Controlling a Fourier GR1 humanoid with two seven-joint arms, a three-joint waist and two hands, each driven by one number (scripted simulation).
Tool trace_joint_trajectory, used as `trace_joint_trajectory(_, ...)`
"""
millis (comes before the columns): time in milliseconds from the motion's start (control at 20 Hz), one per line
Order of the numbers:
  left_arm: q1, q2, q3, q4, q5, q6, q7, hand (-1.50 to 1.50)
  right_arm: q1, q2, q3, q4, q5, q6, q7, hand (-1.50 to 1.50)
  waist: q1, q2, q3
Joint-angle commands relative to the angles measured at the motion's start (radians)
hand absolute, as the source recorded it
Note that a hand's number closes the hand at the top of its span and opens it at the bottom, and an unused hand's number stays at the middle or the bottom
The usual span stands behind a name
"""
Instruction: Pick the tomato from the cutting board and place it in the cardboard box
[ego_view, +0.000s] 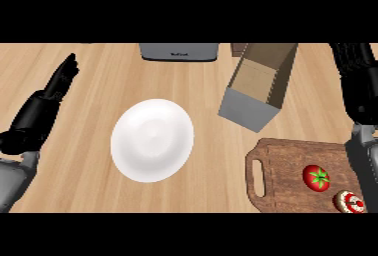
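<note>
tomato (317, 177) on cutting board (295, 170), just left of right robot hand's (359, 75) forearm.

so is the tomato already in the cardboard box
No, the tomato lies on the cutting board, apart from the cardboard box.

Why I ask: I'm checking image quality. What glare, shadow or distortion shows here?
Head view: the round white plate looks stretched taller than wide, with a soft sheen near its middle; the open cardboard box has a shaded inside; the red tomato shows no glare.
</note>
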Motion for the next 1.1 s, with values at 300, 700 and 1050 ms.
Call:
trace_joint_trajectory(300,0.158,0.053,0.102,0.172,-0.016,0.099,0.092,0.00,0.306,-0.267,0.044,-0.038,0.205,0.171,-0.098,-1.50,-0.002,0.023,-0.004)
trace_joint_trajectory(700,0.238,-0.004,0.098,0.211,-0.050,0.185,0.126,0.00,0.691,-0.099,-0.113,0.173,-0.037,0.269,-0.704,-1.50,-0.037,0.000,0.036)
trace_joint_trajectory(1050,0.211,-0.031,0.089,0.198,-0.082,0.173,0.156,0.00,0.676,-0.249,-0.151,0.370,0.189,0.241,-0.904,-1.50,-0.005,0.003,0.032)
